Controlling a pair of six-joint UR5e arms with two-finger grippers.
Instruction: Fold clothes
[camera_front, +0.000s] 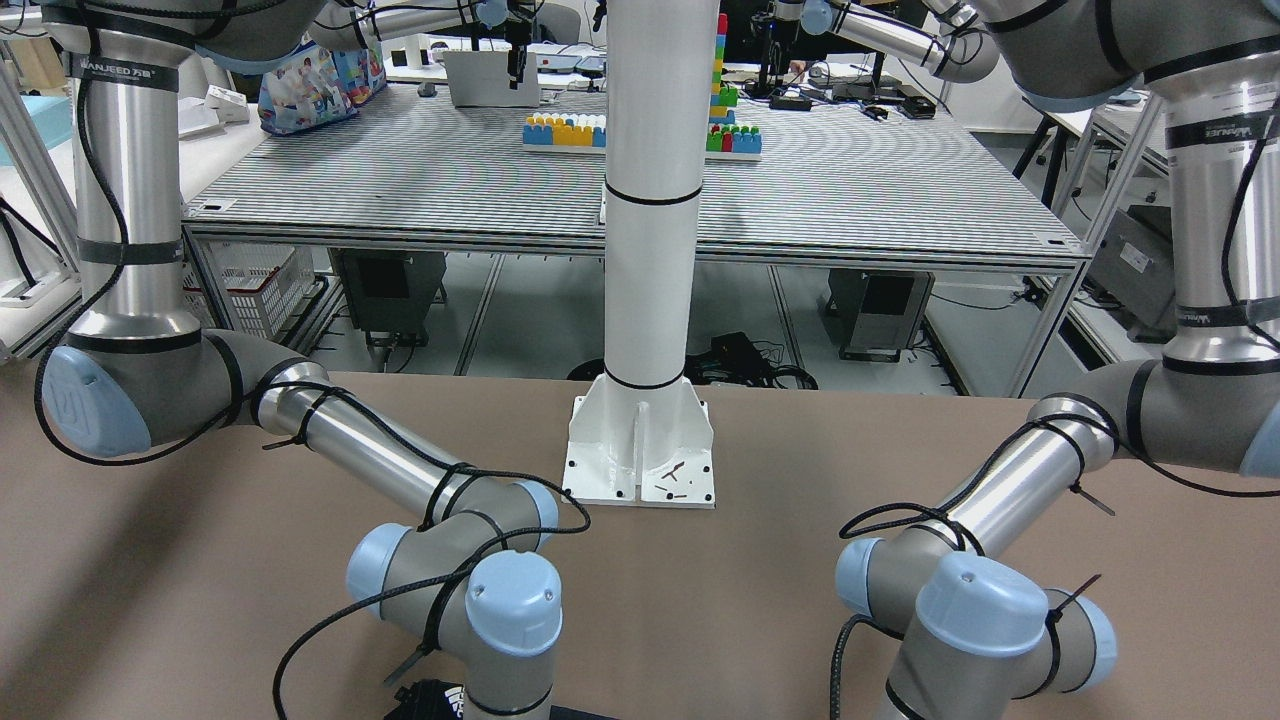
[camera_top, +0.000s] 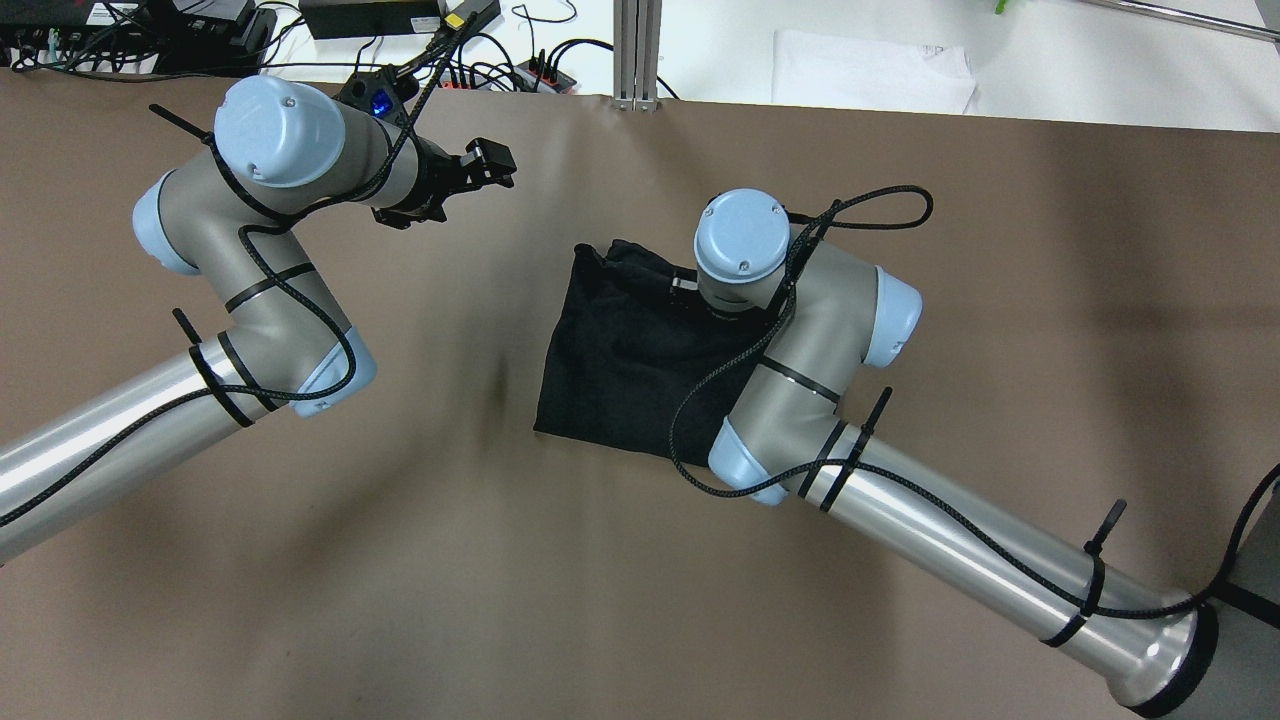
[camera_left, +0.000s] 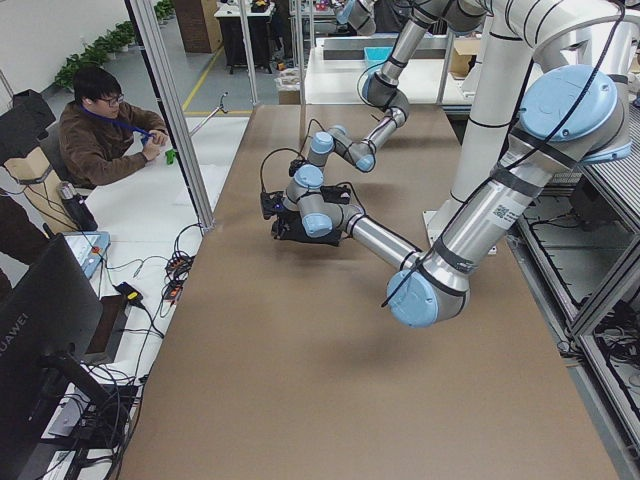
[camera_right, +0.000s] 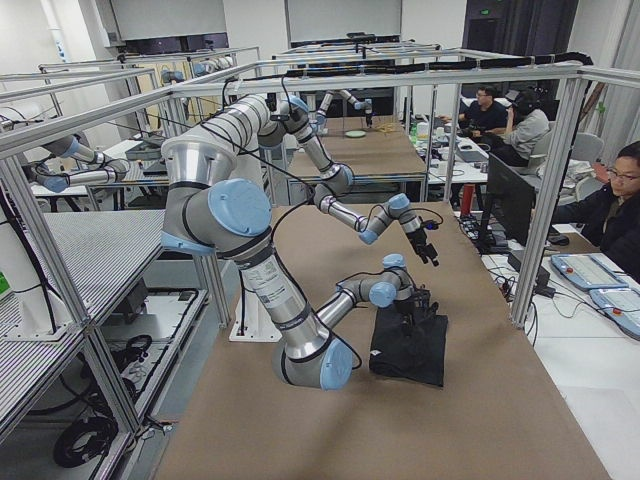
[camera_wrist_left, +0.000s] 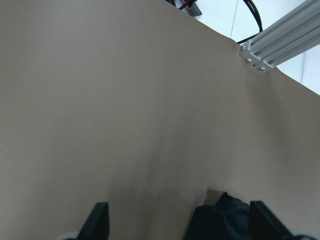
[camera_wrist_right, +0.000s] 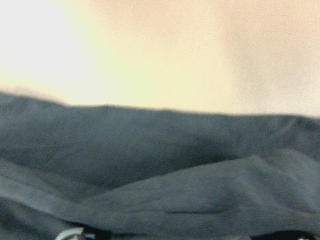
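The right pincer (camera_right: 416, 308), wide open, sits low over the black garment (camera_top: 620, 350) lying mid-counter (camera_top: 400, 560), while the left pincer (camera_top: 495, 165) hangs wide and empty well apart; the cloth looks light, limp and best pinched at a hemmed corner.

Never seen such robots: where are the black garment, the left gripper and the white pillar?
black garment (camera_top: 620, 360), overhead view, flat middle.
left gripper (camera_top: 500, 167), overhead view, between fingertips.
white pillar (camera_front: 650, 250), front-facing view, shaft.

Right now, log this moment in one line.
left gripper: open, off black garment | right gripper: down at garment, jaws open | garment: far edge bunched
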